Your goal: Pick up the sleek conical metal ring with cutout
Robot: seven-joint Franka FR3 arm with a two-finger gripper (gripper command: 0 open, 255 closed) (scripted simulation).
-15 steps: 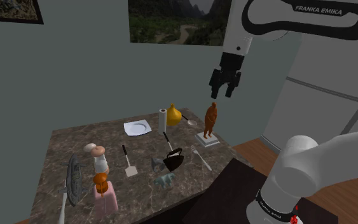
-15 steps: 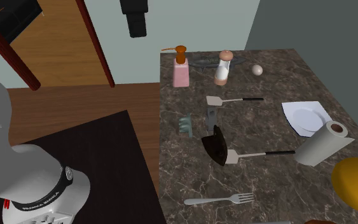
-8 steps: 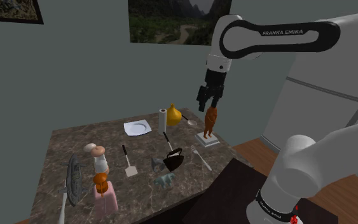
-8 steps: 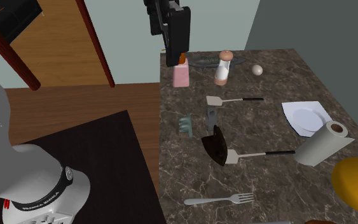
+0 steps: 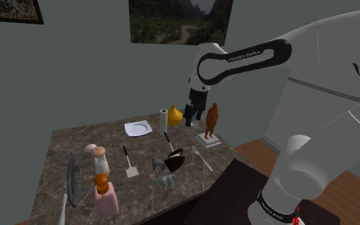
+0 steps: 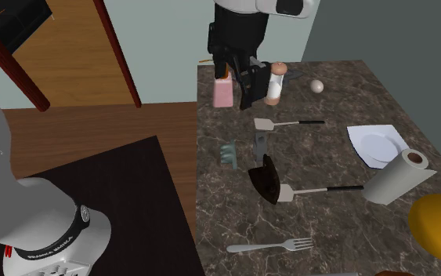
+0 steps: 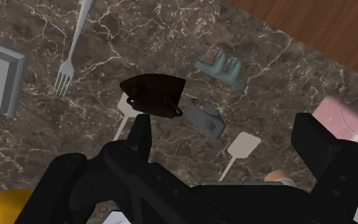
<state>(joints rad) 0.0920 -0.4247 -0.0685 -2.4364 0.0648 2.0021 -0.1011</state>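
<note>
- Claw hangs well above the marble table, fingers spread wide with nothing between them.
- Target, as I judge it, is the small grey ring with a cutout. It sits just beside the dark conical bowl, with a teal piece near and a spatula head close on the other side.
- Risk one: descending on the dark bowl instead, since it too is conical.
- Risk two: a finger clipping the bowl or spatula, because they crowd the ring.
- Risk three: the smooth, tapered ring squirting out of a pinch placed off-centre.
- Risk four: the arm brushing the brown figurine nearby.
</note>
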